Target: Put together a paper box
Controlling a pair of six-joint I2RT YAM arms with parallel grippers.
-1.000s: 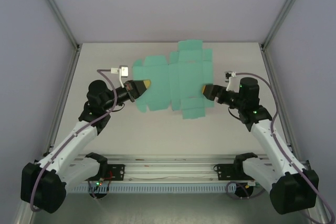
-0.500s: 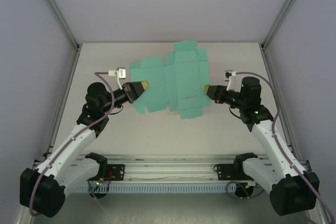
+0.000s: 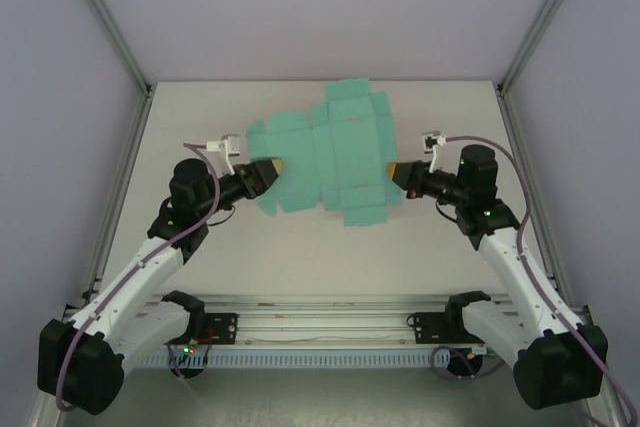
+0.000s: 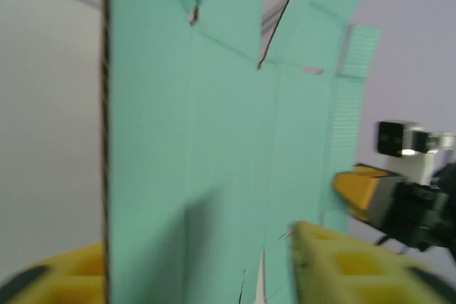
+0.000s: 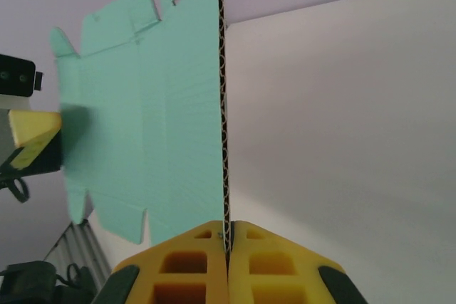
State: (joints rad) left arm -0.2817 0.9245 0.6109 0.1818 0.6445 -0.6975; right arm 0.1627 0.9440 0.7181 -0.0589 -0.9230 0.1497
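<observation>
Paper box (image 3: 335, 152): one flat teal-green die-cut sheet, unfolded, flaps and tabs out on all sides. It sits over the far half of the desk (image 3: 300, 257), between my two arms, and is tilted a little as seen from the top camera.

Right jaws: pressed fully together on the sheet's right edge. In the right wrist view both yellow fingers (image 5: 185, 268) meet on the card (image 5: 149, 133), whose corrugated edge runs straight up from between them. The pale desk (image 5: 342, 140) shows on one side of the card, so this edge is off the surface.

Left jaws: parted wide, gripping nothing. In the left wrist view the fingers (image 4: 342, 261) stand well apart with the sheet (image 4: 214, 161) rising between them. The view is blurred, so I cannot tell whether either pad touches the card. From above, the left fingertip lies at the sheet's left flap.

Opposite fingertip (image 4: 360, 190) is visible past the card's far edge.
</observation>
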